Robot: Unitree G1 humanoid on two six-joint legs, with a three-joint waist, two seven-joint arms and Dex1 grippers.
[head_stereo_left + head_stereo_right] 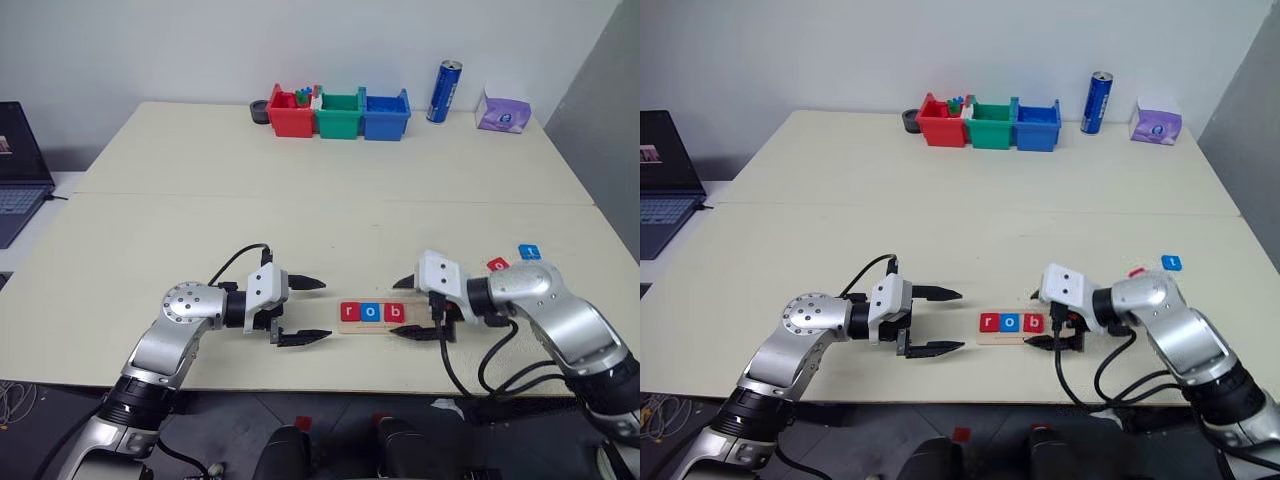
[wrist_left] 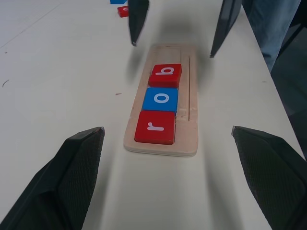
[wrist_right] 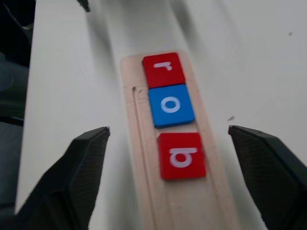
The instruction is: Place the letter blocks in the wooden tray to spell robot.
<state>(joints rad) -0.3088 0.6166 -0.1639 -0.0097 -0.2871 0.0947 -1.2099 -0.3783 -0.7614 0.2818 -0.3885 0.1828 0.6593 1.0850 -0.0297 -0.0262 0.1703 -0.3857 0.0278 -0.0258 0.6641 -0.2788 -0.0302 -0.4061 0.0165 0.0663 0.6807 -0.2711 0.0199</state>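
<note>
Right gripper [image 1: 413, 307] spread, empty, straddling the right end of the wooden tray [image 2: 189, 91] just past the red b block [image 3: 182, 155]. r [image 2: 155, 127], o [image 2: 162, 98], b sit in a row in it. Left gripper [image 1: 310, 311] spread, empty, idle at the tray's left end. Remaining red block [image 1: 497, 264] and blue block [image 1: 529, 251] lie beyond the right arm, likely next.

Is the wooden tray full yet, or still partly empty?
Partly empty. The wooden tray holds three letter blocks, r, o and b, with bare wood past the b. Two more blocks lie on the table.
</note>
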